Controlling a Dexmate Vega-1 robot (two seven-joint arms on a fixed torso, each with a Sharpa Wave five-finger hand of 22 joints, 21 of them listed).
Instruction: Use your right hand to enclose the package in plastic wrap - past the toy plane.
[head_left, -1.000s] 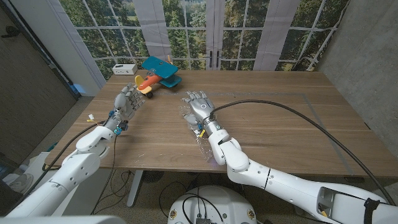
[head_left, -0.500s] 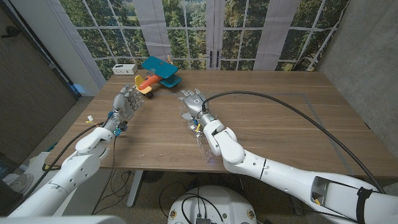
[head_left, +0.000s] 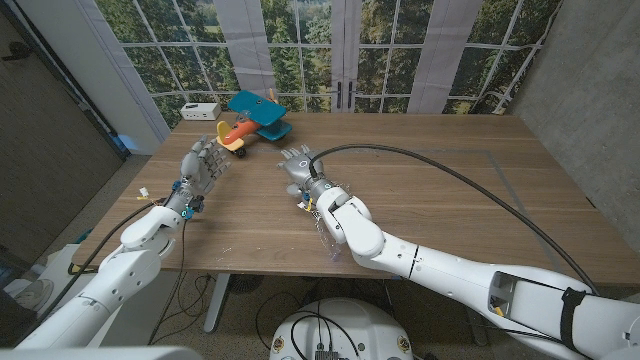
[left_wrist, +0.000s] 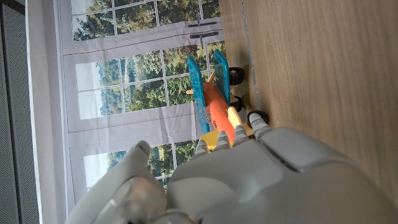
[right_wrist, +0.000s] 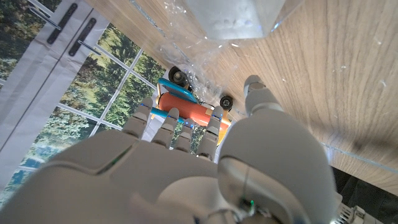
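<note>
the right hand (head_left: 298, 165) hovers over the tabletop (head_left: 440, 180) with fingers spread, grasping nothing, likely poised to gather the plastic wrap (right_wrist: 186, 59). the toy plane (head_left: 252, 122) sits just beyond it. the left hand (head_left: 203, 165) waits upright, released. the right wrist view shows the crinkled wrap around a clear package (right_wrist: 236, 17); the head view barely does.

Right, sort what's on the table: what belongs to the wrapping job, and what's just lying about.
Belongs to the job:
- right hand
- plastic wrap, clear, on the wood
- package, under the wrap
- toy plane, the landmark

Just lying about:
- left hand, holding nothing
- white box at the far edge
</note>
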